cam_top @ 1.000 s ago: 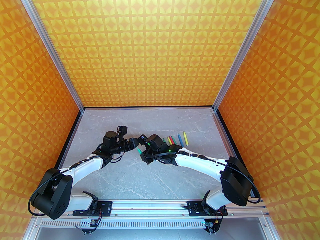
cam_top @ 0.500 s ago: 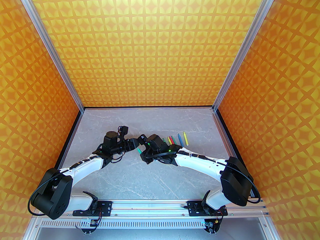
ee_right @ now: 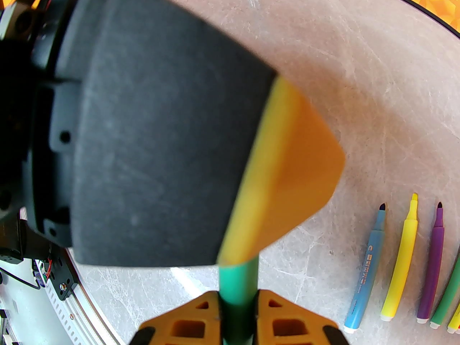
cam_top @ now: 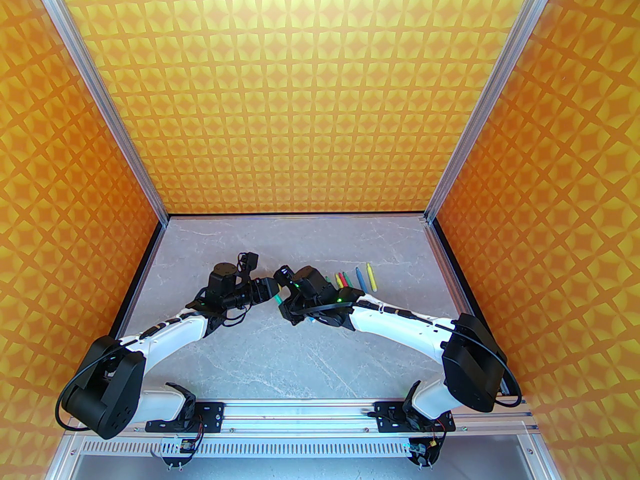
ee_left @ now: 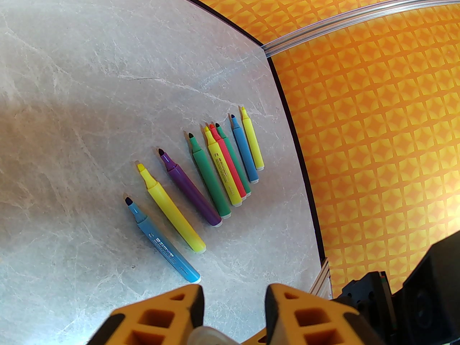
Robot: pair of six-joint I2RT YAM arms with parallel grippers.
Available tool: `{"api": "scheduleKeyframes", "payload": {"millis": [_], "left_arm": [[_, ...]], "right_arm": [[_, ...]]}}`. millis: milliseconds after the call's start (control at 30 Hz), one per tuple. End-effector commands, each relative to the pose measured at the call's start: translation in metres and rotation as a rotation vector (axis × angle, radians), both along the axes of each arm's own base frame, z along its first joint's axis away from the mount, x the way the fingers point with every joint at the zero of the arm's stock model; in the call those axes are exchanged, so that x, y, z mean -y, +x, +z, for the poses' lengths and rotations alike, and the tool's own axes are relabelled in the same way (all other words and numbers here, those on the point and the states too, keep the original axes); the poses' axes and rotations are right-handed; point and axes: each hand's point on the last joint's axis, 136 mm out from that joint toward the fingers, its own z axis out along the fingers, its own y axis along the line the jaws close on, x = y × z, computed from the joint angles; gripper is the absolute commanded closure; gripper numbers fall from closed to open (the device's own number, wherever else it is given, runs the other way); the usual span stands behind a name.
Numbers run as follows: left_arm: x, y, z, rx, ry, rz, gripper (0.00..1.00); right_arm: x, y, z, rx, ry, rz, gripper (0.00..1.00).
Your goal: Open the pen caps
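Ok, over the last second the left end effector slid in toward the right end effector and its jaws narrowed noticeably. They sat either side of the whitish cap on the end of the green pen; I couldn't tell whether the pads had bitten yet. The right end effector had shifted only slightly, clamped tight on the green barrel and holding it above the surface, midway between the two arms. Nine other pens lay in a row off to the right, tips bare, so I judged this the last cap. Next call: finish the squeeze, then pull apart along the pen's axis.
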Motion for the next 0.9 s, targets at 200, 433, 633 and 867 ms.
{"api": "scheduleKeyframes", "payload": {"millis": [200, 433, 633, 867], "left_arm": [[0.007, 0.002, 0.014, 0.013, -0.031, -0.013, 0.86], [0.008, 0.003, 0.018, 0.012, -0.039, -0.01, 0.91], [0.007, 0.002, 0.025, 0.018, -0.046, -0.009, 0.96], [0.006, 0.0, 0.036, 0.035, -0.044, -0.012, 0.98]], "right_arm": [[-0.005, 0.011, 0.017, 0.053, 0.033, -0.015, 0.84], [-0.005, 0.01, 0.011, 0.061, 0.042, -0.011, 0.67], [-0.008, 0.012, 0.001, 0.053, 0.041, -0.009, 0.58], [-0.013, 0.012, -0.006, 0.039, 0.044, 0.0, 0.63]]}}
